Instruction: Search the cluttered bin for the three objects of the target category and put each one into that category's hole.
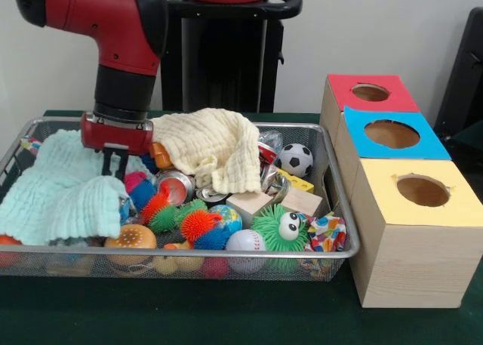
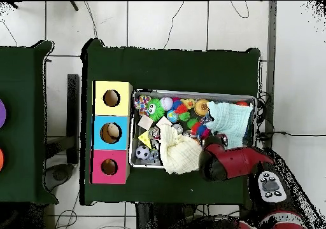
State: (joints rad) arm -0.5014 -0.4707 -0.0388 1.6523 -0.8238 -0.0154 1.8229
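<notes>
Your gripper (image 1: 115,164) hangs low in the wire bin (image 1: 226,124), its dark fingers close together and gripping the mint cloth. Directly beneath and beside it lies the mint cloth (image 1: 56,190); the cream cloth (image 1: 207,149) lies just to its other side. The soccer ball (image 1: 296,160), baseball (image 1: 245,241) and globe ball (image 1: 226,215) lie well apart from it. The holed boxes (image 1: 400,186) stand on the desk (image 1: 189,315).

Two cloths (image 1: 204,145), perhaps three holes (image 1: 391,133).
</notes>
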